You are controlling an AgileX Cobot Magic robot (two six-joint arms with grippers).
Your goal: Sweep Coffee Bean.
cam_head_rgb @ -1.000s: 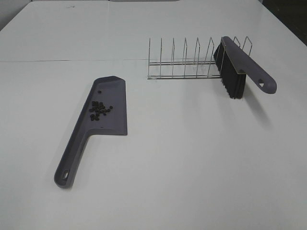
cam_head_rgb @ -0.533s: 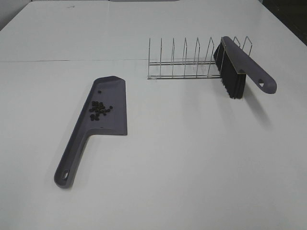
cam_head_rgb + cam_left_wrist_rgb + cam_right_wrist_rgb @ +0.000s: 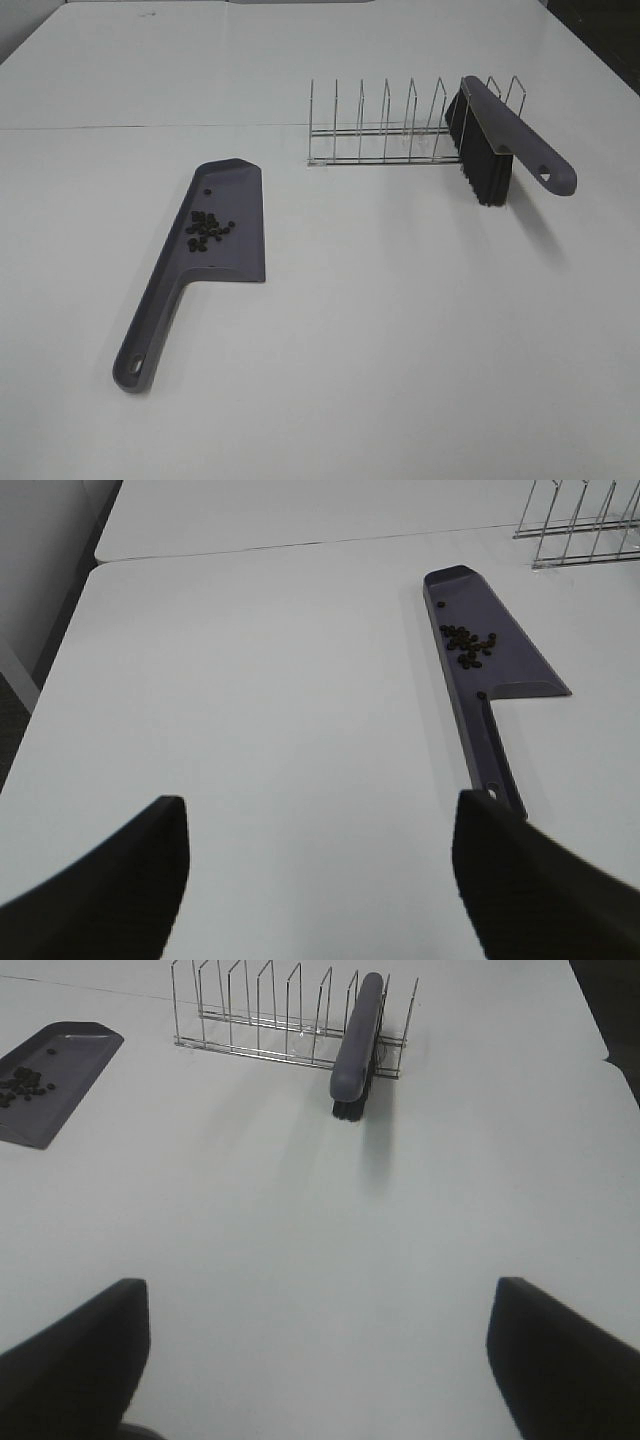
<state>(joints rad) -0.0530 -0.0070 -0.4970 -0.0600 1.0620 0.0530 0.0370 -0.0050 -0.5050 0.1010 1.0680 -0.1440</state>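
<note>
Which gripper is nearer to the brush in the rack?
Right. The right gripper faces the brush straight ahead across bare table. The left gripper faces the dustpan instead; its view shows only the rack's end, not the brush.

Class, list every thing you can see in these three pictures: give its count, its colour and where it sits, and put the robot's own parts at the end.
Table: one, white, under everything.
Dustpan: one, grey-purple, lying flat on the left of the table, handle toward the camera.
Coffee beans: roughly twenty, dark brown, clustered on the dustpan's blade, with one apart near its far end.
Wire rack: one, silver, standing at the back right.
Brush: one, grey-purple handle with black bristles, slotted in the rack's right end.
Left gripper: one, black, open, empty, above bare table.
Right gripper: one, black, open, empty, above bare table.
</note>
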